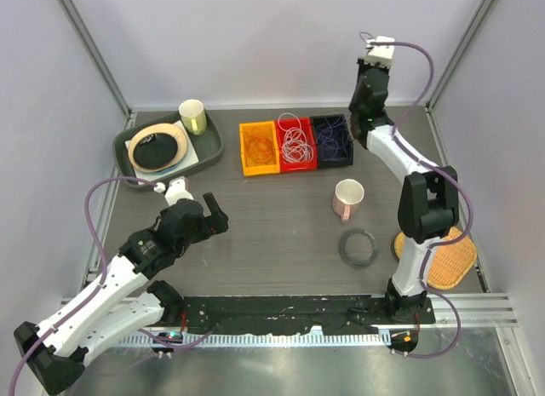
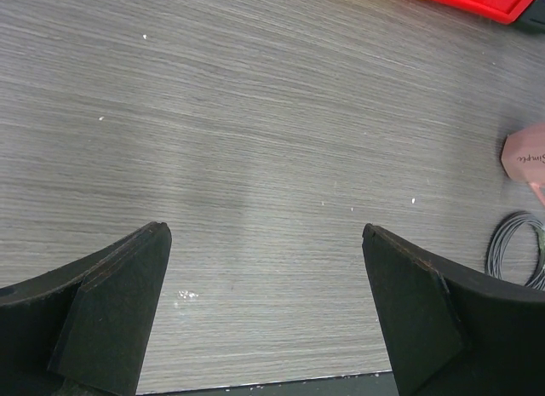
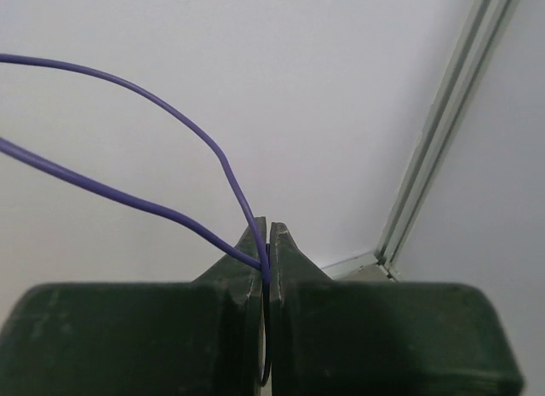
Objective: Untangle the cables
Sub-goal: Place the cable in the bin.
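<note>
Down at the front, the left gripper [image 2: 264, 234] is spread wide over the table [image 2: 255, 115]. Farther back, three bins sit in a row. Orange cables [image 1: 258, 146] lie in the orange bin [image 1: 260, 171], white cables [image 1: 295, 143] in the red bin [image 1: 298, 167], purple cables [image 1: 331, 137] in the dark bin [image 1: 335, 163]. Farthest back and high up, the right gripper [image 3: 267, 230] is pressed together, pinching one purple cable [image 3: 174, 115]
</note>
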Controlling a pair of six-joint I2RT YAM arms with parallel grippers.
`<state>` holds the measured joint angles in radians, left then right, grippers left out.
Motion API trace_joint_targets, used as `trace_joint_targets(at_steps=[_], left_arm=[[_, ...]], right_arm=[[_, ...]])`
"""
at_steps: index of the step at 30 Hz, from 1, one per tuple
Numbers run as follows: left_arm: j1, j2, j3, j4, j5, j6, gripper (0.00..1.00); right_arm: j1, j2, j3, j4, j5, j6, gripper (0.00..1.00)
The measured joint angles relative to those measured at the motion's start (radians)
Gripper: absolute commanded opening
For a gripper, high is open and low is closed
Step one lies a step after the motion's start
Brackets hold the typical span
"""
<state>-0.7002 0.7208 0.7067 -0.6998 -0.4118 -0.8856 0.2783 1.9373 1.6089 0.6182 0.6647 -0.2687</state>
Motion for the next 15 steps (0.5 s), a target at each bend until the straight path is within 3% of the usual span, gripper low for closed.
trace_joint_targets(at_steps=[5, 15], left_arm=[[0.000, 0.004, -0.001, 0.000, -0.001, 0.000, 1.00], [0.000, 0.004, -0.001, 0.000, -0.008, 0.000, 1.00]], right_arm=[[-0.069, -0.075, -0.027, -0.021, -0.079, 0.067, 0.01], [-0.064, -0.099, -0.027, -0.049, -0.186, 0.219, 0.01]])
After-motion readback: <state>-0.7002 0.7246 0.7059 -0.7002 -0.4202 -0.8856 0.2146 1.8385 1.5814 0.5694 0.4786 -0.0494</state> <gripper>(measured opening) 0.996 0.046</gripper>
